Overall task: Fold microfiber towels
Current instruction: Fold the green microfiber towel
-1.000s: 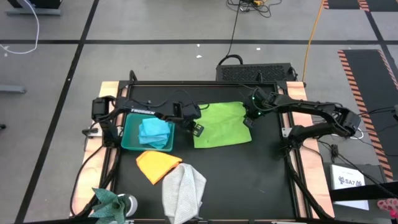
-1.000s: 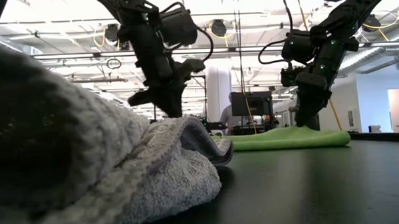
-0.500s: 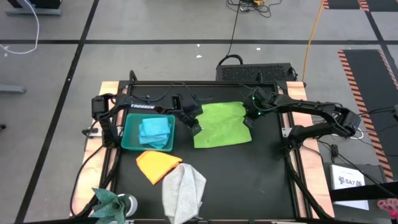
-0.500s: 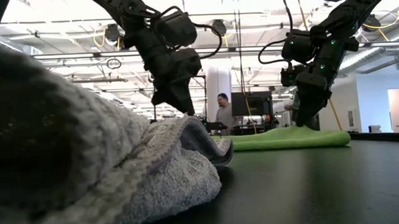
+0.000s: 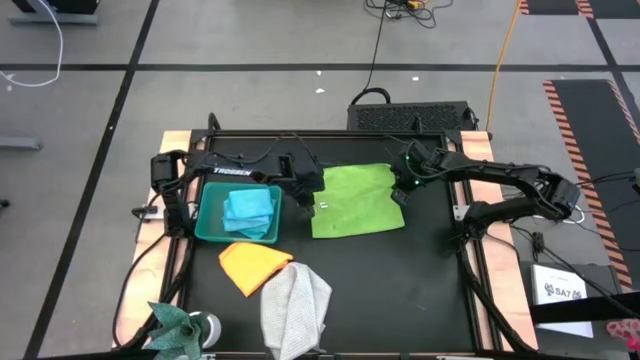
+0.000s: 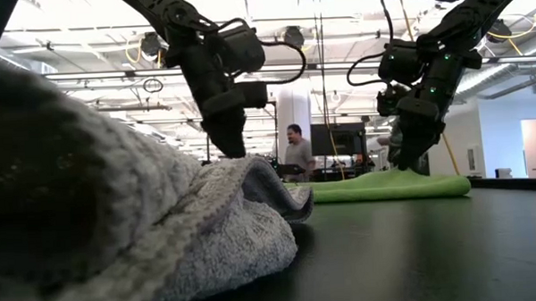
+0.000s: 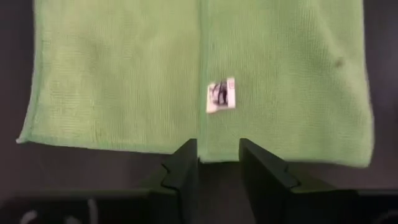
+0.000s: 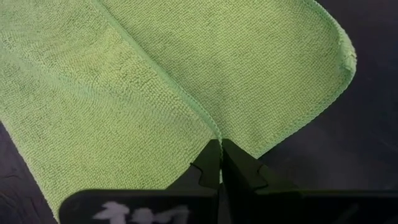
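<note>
Fingers of L arm parted at lime towel edge.

left claw — swung to lime green towel edge | fingers parted

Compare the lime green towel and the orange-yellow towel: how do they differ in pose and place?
The lime green towel lies flat mid-table between both grippers; the orange-yellow towel lies bunched nearer the front. The right gripper pinches the green towel's edge; no gripper touches the orange-yellow one. Both rest on the black table.
</note>
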